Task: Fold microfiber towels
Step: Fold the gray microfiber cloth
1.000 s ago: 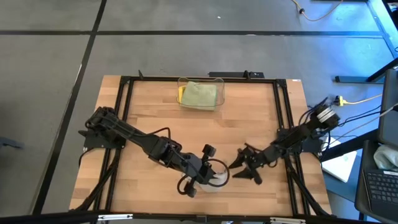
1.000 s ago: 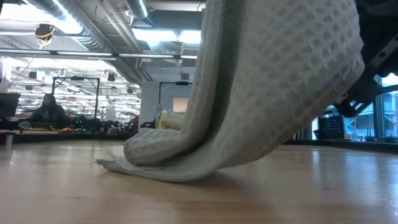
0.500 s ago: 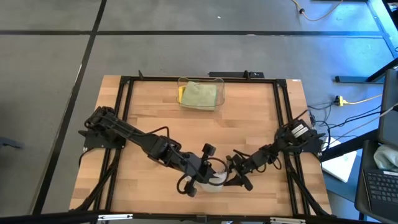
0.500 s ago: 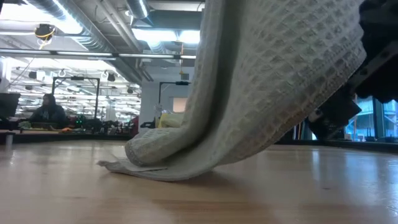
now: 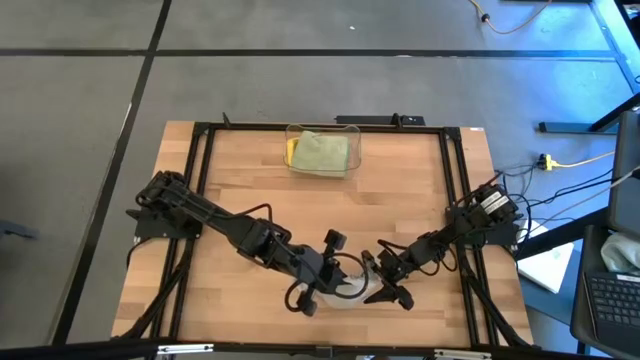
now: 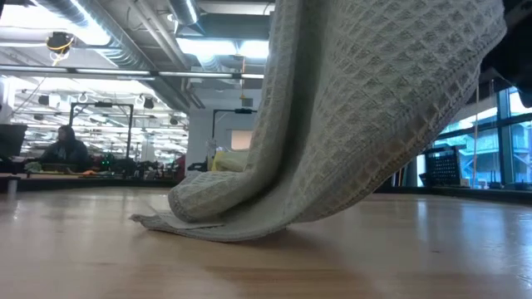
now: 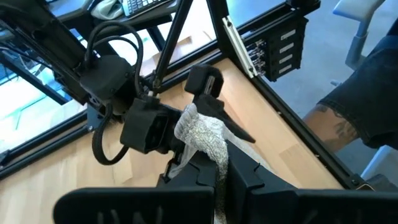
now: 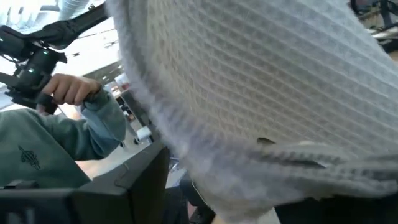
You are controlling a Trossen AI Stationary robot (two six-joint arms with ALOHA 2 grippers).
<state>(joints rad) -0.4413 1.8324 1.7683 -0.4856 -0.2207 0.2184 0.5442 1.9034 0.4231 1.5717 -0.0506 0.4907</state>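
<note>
Wooden table (image 5: 400, 190) on a grey floor, black frame around it; that's your high view. You've got two arms. Left gripper (image 5: 322, 288) sits near the front edge, clamped shut on the grey towel (image 5: 345, 294), which bunches pale under it. Right gripper (image 5: 385, 283) is just beside that same towel, fingers spread; contact can't be told from up here. One clear bin (image 5: 322, 150) at the far edge holds two folded towels: one sage green towel (image 5: 322, 153) on top, one yellow towel (image 5: 291, 150) peeking out beside it.

Low view: the grey towel (image 6: 366, 108) hangs down from above and fills most of the picture, its bottom fold resting on the table (image 6: 266, 266). One person (image 6: 65, 149) sits far back in the room.

Left wrist view: you see the left arm's own fingers pinching the grey towel (image 7: 202, 134), with the right gripper (image 7: 221, 118) right at the cloth, one dark finger (image 7: 230, 124) lying against it.

Right wrist view: the grey towel (image 8: 267, 93) covers much of the picture. One person's hand (image 8: 71, 90) and a green sleeve (image 8: 43, 152) show beyond the table.
</note>
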